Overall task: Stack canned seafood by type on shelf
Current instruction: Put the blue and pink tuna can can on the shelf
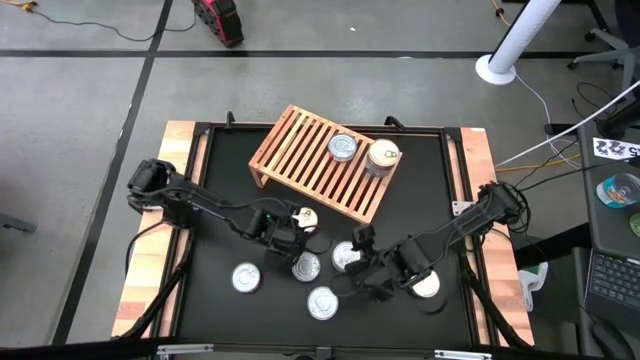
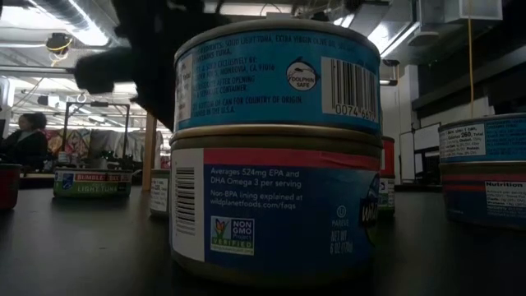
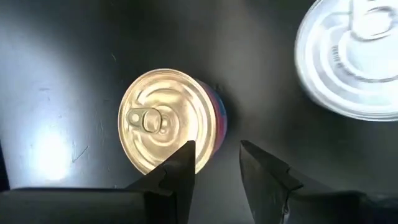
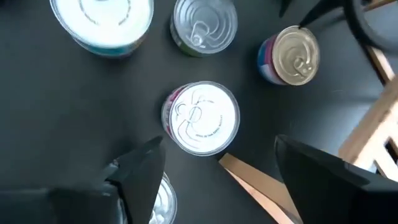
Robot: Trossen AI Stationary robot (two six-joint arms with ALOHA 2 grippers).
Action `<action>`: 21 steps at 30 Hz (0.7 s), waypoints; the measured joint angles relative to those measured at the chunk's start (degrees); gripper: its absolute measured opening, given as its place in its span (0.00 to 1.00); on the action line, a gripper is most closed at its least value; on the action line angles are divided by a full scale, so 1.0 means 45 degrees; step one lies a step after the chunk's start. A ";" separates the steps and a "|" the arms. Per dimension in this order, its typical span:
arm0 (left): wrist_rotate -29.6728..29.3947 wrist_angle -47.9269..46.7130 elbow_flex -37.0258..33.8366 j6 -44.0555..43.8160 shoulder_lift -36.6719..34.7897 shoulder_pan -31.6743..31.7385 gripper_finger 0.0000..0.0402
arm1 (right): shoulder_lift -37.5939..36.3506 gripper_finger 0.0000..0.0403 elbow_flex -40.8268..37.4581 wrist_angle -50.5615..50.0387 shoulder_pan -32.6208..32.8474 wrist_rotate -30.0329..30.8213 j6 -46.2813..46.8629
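The wooden slat shelf (image 1: 325, 162) stands at the table's far middle and carries a silver-lidded can (image 1: 342, 148) and a gold-lidded can (image 1: 383, 155). Several more cans stand on the black table. My left gripper (image 1: 293, 228) (image 3: 217, 168) is open with a narrow gap, above a gold-lidded can with a pink-red side (image 3: 165, 118) (image 1: 303, 216). One finger (image 3: 183, 165) shows over that can's rim; whether it touches, I cannot tell. My right gripper (image 1: 365, 248) (image 4: 221, 171) is wide open, over a silver-lidded can with a pink-red side (image 4: 202, 117).
Loose cans stand near the table's near edge (image 1: 247, 278), (image 1: 306, 266), (image 1: 322, 302), (image 1: 425, 285). A two-can stack with blue labels (image 2: 275, 148) fills the low view. The shelf's edge (image 4: 379, 81) lies near my right gripper. A person (image 2: 25, 140) sits in the room behind.
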 joint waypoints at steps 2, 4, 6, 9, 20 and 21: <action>0.0000 0.0323 0.0000 0.0298 0.0211 0.0188 0.30 | 0.0218 0.74 0.0000 0.0000 -0.0015 0.0038 -0.0118; -0.0015 0.0537 0.0004 0.0589 0.0401 0.0345 0.30 | 0.0389 0.74 0.0000 -0.0003 -0.0015 0.0218 -0.0378; -0.0019 0.0635 0.0002 0.0794 0.0582 0.0457 0.30 | 0.0507 0.74 0.0000 -0.0017 -0.0015 0.0338 -0.0577; -0.0007 0.0674 0.0000 0.0813 0.0727 0.0538 0.30 | 0.0528 0.74 0.0000 -0.0045 -0.0015 0.0346 -0.0648; 0.0156 0.0944 0.0005 0.0789 0.1261 0.0509 0.30 | 0.0524 0.74 0.0000 -0.0037 -0.0015 0.0806 -0.0682; 0.0137 0.0926 0.0005 0.0793 0.1285 0.0532 0.30 | 0.0524 0.74 0.0000 -0.0023 -0.0015 0.0806 -0.0682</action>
